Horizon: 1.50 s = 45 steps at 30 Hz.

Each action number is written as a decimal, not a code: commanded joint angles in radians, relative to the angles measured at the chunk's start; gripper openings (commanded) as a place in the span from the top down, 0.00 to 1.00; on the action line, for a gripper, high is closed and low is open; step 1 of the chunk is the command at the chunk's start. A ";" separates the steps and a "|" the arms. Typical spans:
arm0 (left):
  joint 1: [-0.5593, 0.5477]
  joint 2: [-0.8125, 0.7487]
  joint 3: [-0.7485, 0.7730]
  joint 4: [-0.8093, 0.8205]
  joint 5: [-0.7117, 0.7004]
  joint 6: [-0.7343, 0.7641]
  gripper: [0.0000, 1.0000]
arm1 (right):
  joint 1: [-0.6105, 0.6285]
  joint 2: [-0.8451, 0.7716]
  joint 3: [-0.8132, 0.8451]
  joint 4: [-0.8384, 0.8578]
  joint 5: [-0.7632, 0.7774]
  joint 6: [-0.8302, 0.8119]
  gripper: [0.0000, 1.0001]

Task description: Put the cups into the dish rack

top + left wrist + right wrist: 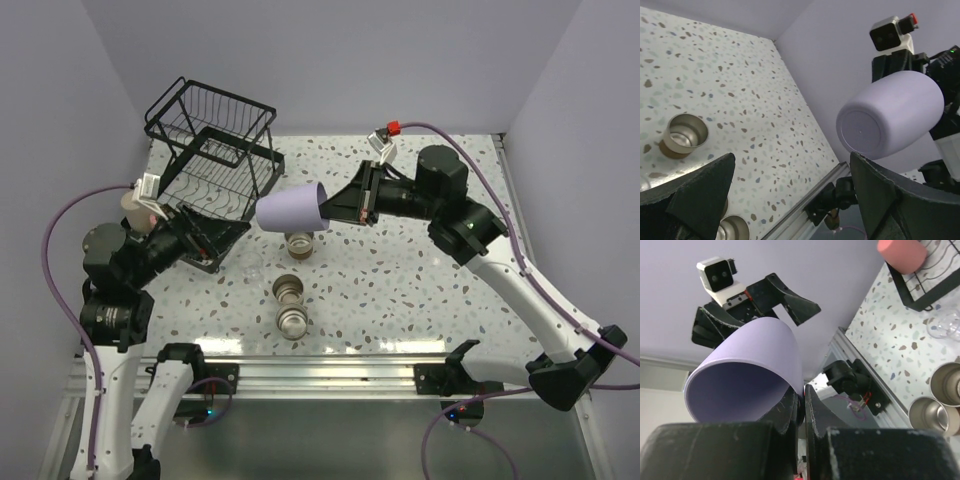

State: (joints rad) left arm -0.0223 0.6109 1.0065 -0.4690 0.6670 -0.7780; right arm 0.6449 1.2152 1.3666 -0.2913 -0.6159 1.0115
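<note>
Three steel cups (289, 290) stand upright in a column at the centre of the top view, with a clear glass cup (250, 268) just left of them. Above the column the right gripper (328, 212) pinches the rim of the lavender cup (290, 211), fingers narrow on its wall. The cup is held sideways off the table, base toward the dish rack (210, 150) at upper left. The left gripper (228, 245), fingers spread wide with nothing between them, sits by the rack's lower right corner. A red-pink cup (900, 254) shows at the rack's edge, upper right of the right wrist view.

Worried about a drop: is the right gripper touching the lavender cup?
Touching. Right wrist view: the right gripper pinches the lavender cup between its jaws.
</note>
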 commanded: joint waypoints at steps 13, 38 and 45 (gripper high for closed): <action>-0.002 -0.008 -0.160 0.642 0.295 -0.369 0.00 | -0.004 0.009 -0.029 0.267 -0.068 0.159 1.00; -0.002 0.075 -0.238 1.012 0.321 -0.581 0.01 | 0.067 0.089 -0.077 0.389 -0.087 0.234 1.00; -0.004 0.118 -0.218 1.050 0.361 -0.604 0.25 | 0.068 0.124 -0.051 0.394 -0.077 0.217 1.00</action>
State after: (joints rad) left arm -0.0219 0.7174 0.7715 0.5072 0.9874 -1.3548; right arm 0.7071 1.3296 1.2697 0.0460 -0.6796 1.2354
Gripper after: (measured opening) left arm 0.789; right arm 0.047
